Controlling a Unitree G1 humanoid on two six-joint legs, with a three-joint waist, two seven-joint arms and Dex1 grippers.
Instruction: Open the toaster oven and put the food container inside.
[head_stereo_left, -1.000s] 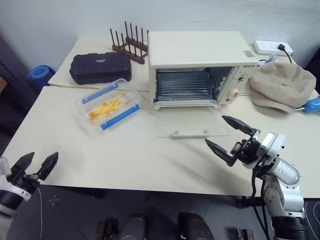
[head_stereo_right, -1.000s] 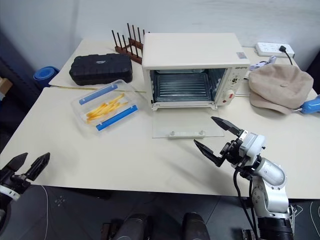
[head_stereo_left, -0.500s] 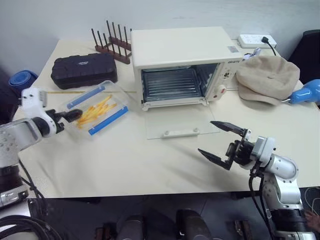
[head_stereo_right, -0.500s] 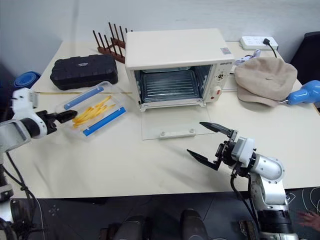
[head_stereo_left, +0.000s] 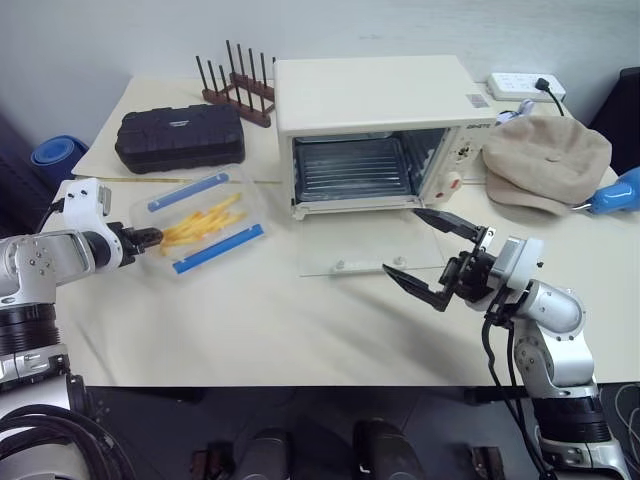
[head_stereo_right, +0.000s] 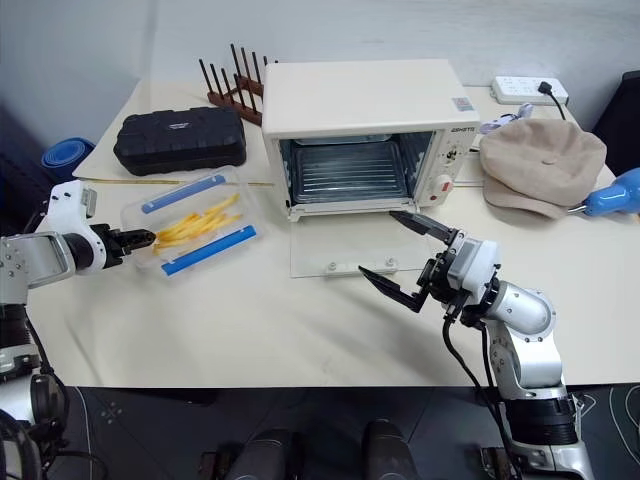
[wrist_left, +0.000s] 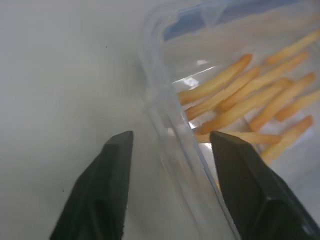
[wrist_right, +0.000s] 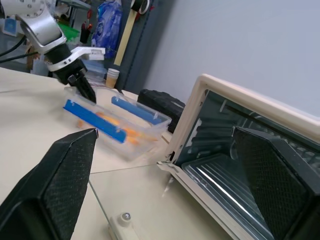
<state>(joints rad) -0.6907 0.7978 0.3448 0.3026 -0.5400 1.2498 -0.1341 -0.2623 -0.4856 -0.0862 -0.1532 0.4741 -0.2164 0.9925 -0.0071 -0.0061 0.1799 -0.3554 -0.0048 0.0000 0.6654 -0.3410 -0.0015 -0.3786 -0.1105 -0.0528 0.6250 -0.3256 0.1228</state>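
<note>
Fries are showing through the food container (head_stereo_left: 205, 221), which is lying on the worktop (head_stereo_left: 250, 320) left of the toaster oven (head_stereo_left: 375, 130), whose glass door is lying open. Left gripper (wrist_left: 167, 145) jaws are straddling the container's wall, partly open. Right gripper (head_stereo_left: 430, 258) jaws are gaping wide, empty.

Two cream tables (head_stereo_left: 250, 330) stand pushed together against a pale grey-white wall (head_stereo_left: 120, 40).
A seam runs between them near the far left edge; the floor (head_stereo_left: 300, 420) below the near edge is dark, and even light falls across the tabletops without harsh shadows.
</note>
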